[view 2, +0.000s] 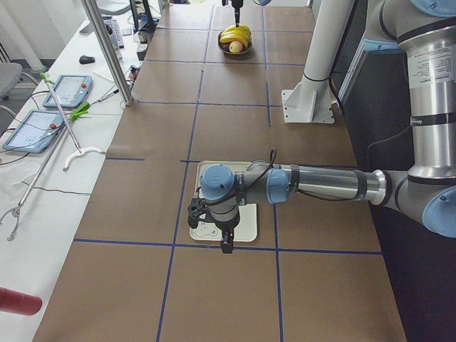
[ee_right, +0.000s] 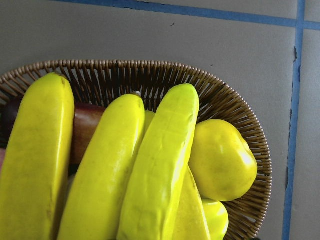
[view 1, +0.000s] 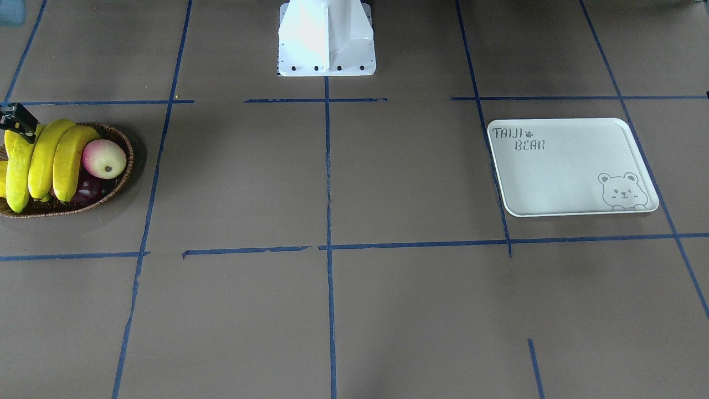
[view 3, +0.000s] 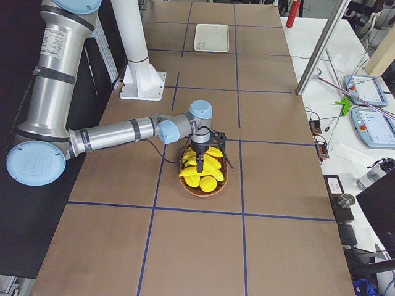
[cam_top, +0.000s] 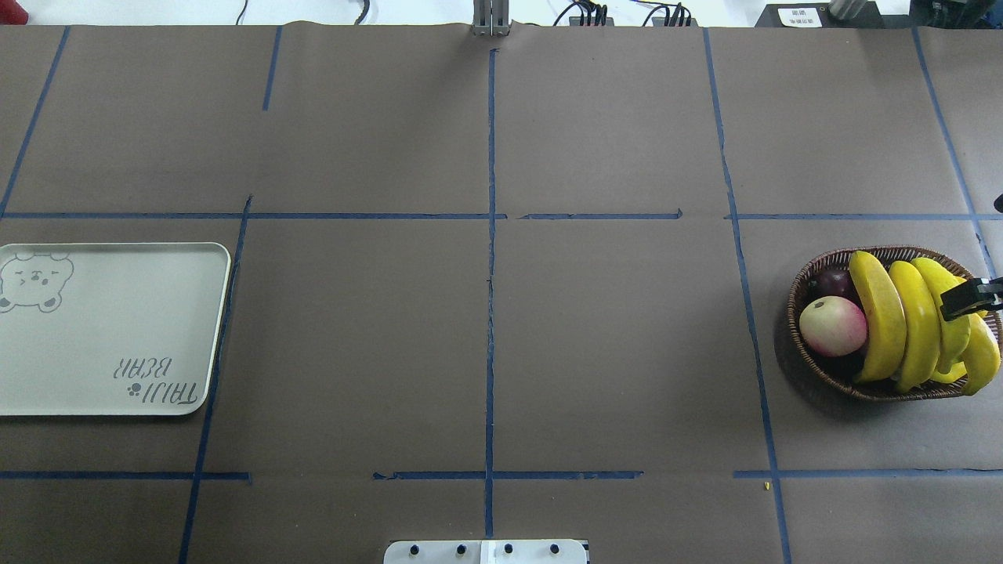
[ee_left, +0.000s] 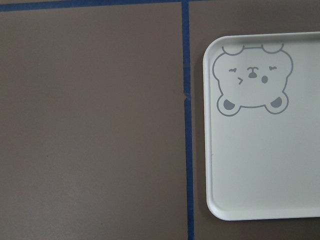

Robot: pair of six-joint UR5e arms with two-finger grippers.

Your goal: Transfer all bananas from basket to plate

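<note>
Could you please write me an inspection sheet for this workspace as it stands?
Surface: brown table marked with a blue tape grid.
Job's things: four bananas piled in the basket; the plate holds nothing.
Clutter: a pinkish apple, a dark purple fruit and a round yellow fruit share the basket.
Grippers: right tool over the bananas, left tool over the plate; open or shut unclear for both.
Cables: leads along the table's far edge.
Surroundings: side bench with tablets.
</note>
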